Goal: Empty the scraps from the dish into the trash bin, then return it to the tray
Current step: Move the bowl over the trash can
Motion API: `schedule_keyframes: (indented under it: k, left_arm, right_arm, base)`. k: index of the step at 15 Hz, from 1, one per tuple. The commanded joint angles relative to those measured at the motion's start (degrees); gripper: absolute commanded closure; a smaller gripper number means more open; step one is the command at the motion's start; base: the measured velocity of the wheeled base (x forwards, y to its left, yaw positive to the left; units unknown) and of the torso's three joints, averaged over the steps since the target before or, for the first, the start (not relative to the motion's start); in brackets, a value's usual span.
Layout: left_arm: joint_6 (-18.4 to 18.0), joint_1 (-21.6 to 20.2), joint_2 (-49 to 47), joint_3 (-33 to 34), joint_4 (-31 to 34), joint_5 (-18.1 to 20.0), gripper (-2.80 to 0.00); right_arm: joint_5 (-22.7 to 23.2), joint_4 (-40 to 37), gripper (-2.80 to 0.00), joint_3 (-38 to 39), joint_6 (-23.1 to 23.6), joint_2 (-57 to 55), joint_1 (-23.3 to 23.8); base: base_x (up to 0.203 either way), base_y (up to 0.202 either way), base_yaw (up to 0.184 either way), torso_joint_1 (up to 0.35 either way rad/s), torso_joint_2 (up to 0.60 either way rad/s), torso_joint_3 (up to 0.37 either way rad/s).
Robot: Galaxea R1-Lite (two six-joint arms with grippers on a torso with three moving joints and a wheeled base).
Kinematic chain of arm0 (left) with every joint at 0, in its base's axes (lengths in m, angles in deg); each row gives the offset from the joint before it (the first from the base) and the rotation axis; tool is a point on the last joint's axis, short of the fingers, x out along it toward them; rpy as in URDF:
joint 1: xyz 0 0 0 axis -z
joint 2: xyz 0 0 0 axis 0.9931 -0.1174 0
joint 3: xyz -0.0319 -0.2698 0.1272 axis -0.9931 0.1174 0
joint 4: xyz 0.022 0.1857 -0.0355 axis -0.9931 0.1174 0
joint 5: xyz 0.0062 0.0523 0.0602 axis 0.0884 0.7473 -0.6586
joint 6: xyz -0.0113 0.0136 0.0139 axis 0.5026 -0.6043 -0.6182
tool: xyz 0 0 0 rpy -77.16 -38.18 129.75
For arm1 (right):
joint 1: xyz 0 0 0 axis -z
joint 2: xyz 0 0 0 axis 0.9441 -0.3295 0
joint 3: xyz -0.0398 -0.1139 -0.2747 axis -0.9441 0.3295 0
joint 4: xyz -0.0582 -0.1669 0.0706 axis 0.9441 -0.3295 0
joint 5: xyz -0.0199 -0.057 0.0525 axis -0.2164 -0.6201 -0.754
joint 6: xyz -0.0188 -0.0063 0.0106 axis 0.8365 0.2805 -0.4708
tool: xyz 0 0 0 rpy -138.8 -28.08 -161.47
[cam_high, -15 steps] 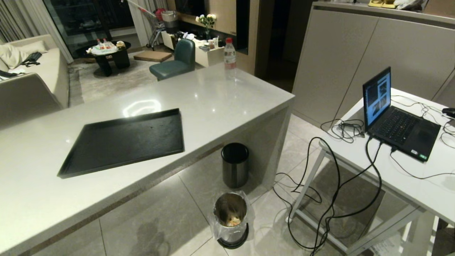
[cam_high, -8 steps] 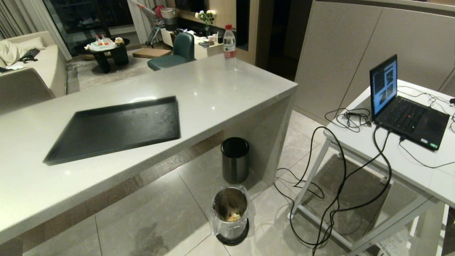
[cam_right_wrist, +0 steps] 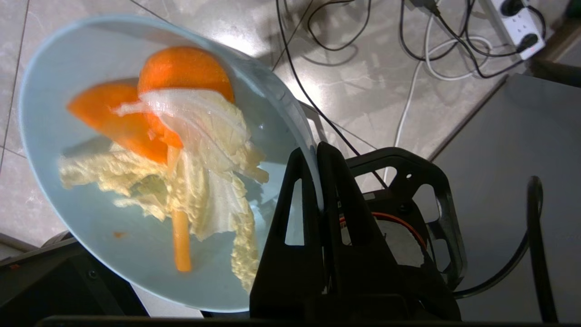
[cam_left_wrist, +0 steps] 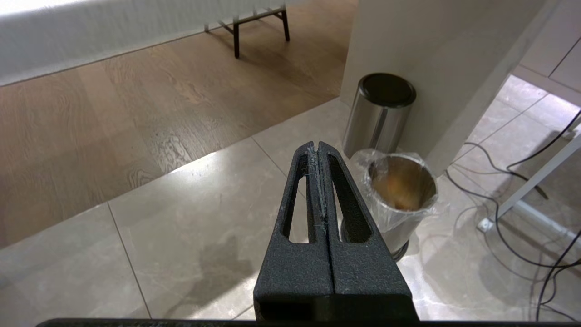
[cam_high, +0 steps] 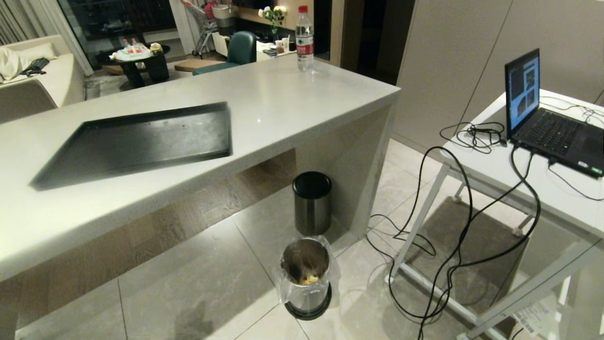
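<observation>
A water bottle stands on the counter, a dark bin sits below, and a laptop is open.

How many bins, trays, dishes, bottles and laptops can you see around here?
Bins: 2, the lined steel trash bin and the dark-lidded bin
Trays: 1, the black tray
Dishes: 1, the light-blue dish
Bottles: 1, the water bottle
Laptops: 1, the laptop
Total: 6

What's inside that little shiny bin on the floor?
The trash bin has a clear bag liner and a few yellow-orange food bits at the bottom; its wall hides the rest.
</observation>
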Motion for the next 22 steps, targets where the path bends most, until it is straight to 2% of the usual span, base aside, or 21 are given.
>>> schedule_keyframes:
  k: [1,13,22]
  left_arm:
    - [0.1,0.0,-0.1,0.0,0.0,0.0,0.0]
    - [0.1,0.0,-0.1,0.0,0.0,0.0,0.0]
    - [0.1,0.0,-0.1,0.0,0.0,0.0,0.0]
  right_arm:
    - [0.0,-0.2,0.0,0.2,-0.2,0.0,-0.1]
    - [-0.1,0.2,0.0,1.2,-0.2,-0.1,0.2]
    - [-0.1,0.3,0.0,1.8,-0.1,-0.2,0.3]
  base:
    - [0.0,0.0,0.0,-0.104,0.48,0.385]
    - [0.0,0.0,0.0,-0.028,0.43,0.409]
    - [0.0,0.0,0.0,0.0,0.0,0.007]
